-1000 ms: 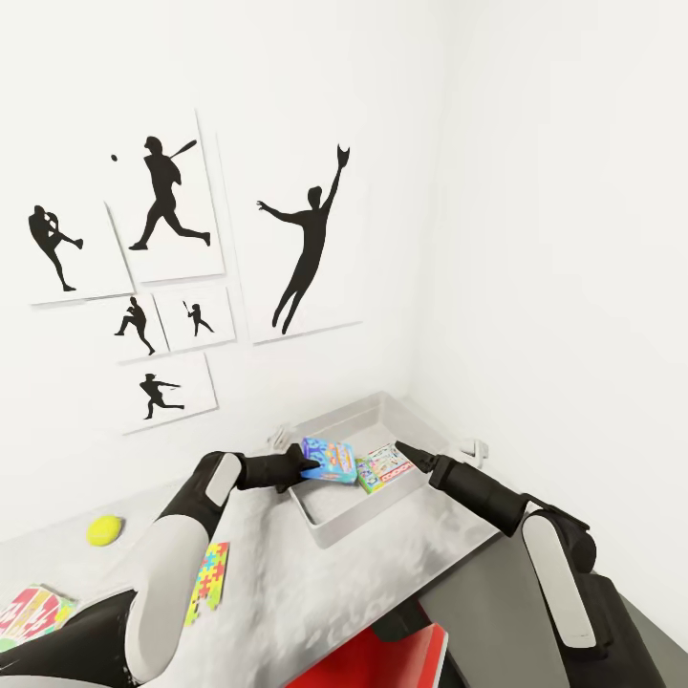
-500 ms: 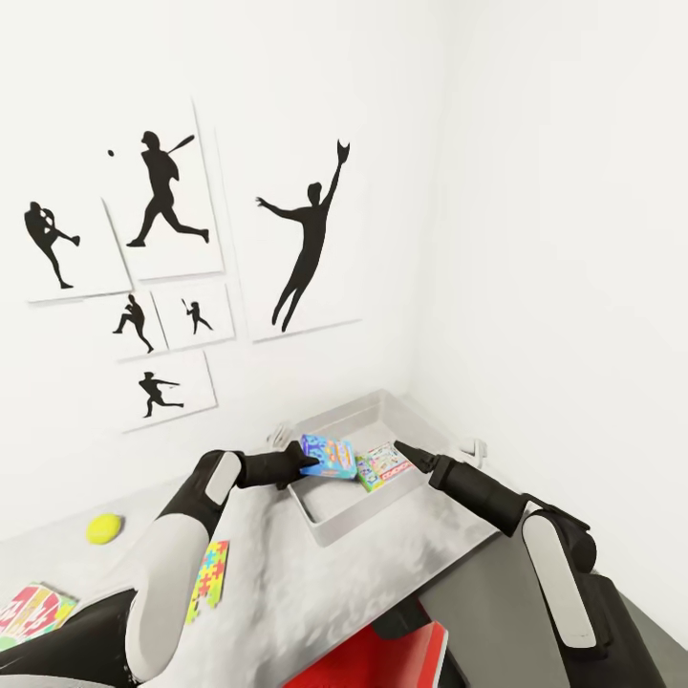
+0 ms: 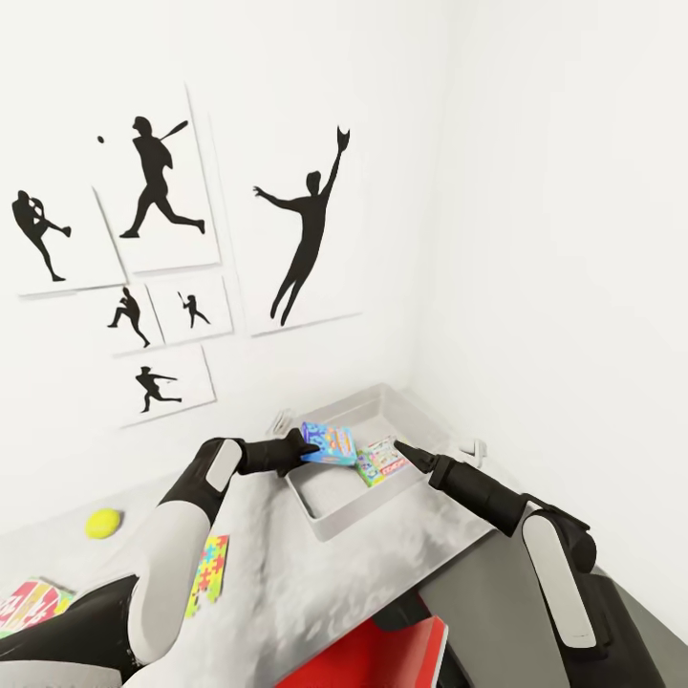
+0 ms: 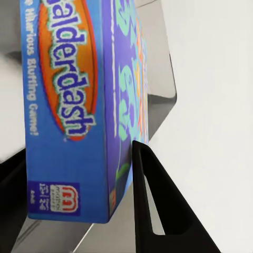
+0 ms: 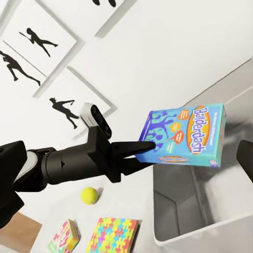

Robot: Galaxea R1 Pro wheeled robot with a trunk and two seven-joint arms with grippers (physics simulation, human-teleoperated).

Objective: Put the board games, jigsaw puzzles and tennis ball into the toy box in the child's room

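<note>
At the far left edge of the white surface lay a cartoon-printed board game with red and green print, partly cut off by the frame. Beyond it, nearer the wall, sat the tennis ball, well apart from everything else. A jigsaw puzzle lay flat just beside the left arm's pale forearm; from the right wrist camera its yellow, pink and blue pattern showed clearly, with the ball behind it. On the wall above hung baseball silhouette prints.

The left tool was clenched on a blue board game — one edge pinched between its dark fingers, the box held at a tilt over the near-left part of the toy box, clear of its floor. The left wrist camera showed the printed face close up with the grey bin below.

Inside the toy box, toward its right side, another board game with a green edge leaned tilted against the wall of the bin. The right tool hovered just at that box's right end; its fingers tapered together to a point, though whether they were fully closed I cannot tell.
</note>
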